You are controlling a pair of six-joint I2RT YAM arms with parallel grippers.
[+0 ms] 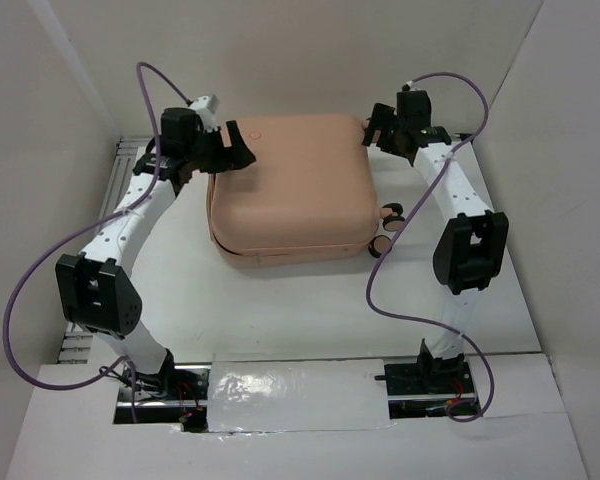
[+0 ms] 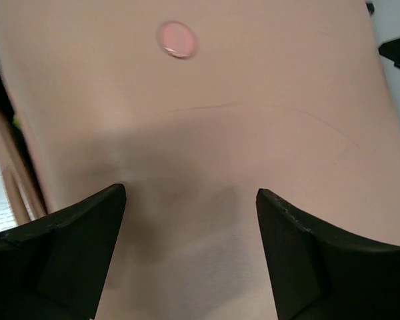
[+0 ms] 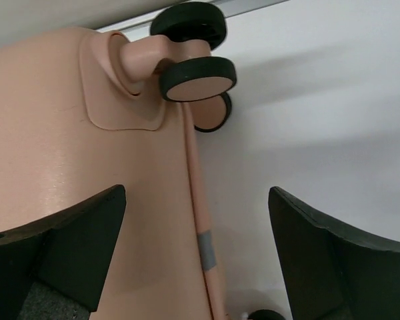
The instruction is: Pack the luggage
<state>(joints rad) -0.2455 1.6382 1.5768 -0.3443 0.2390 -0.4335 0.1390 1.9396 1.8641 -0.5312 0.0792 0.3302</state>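
1. The luggage (image 1: 290, 185) is a peach-pink hard-shell case with rounded corners, and its lid is down but not fully shut, with a gap between the halves on the left.
2. It's lying flat on the white table (image 1: 280, 310), broad side up, toward the far end in front of me.
3. Its little black-and-pink wheels (image 1: 388, 214) stick out on my right.
4. Up close the shell's smooth, with a small round pink disc (image 2: 177, 39) on it.
5. The seam (image 3: 195, 200) between the halves has a small grey patch.

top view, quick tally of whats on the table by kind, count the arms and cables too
peach-pink hard-shell suitcase: 1
white jointed robot arms: 2, the left gripper and the right gripper both open
thin purple cables: 2, left cable and right cable
total: 5
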